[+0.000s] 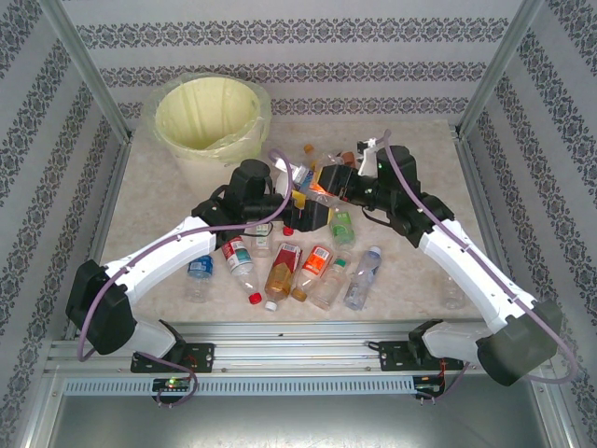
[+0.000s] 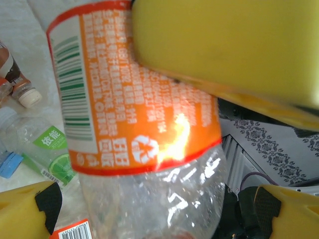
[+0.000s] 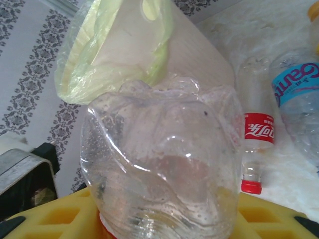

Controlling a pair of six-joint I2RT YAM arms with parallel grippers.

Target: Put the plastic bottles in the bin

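My right gripper (image 1: pixel 328 184) (image 3: pixel 164 221) is shut on an orange-labelled plastic bottle (image 1: pixel 318 190) (image 3: pixel 159 164), lifted above the table's middle. Its clear, dented base points toward the bin (image 1: pixel 205 117) (image 3: pixel 124 59), a white bucket lined with a pale yellow-green bag at the back left. My left gripper (image 1: pixel 300 201) (image 2: pixel 154 211) stands open right against it, and the same bottle (image 2: pixel 144 124) lies between its spread yellow fingers. Several more plastic bottles (image 1: pixel 283 266) lie in a row on the table in front of both grippers.
Loose bottles lie close by: a green-labelled one (image 1: pixel 342 227) (image 2: pixel 50 149), a red-labelled one (image 3: pixel 258 134), a blue-labelled one (image 3: pixel 299 94) and a brown one with a white cap (image 2: pixel 20 84). Metal posts and patterned walls close in the table.
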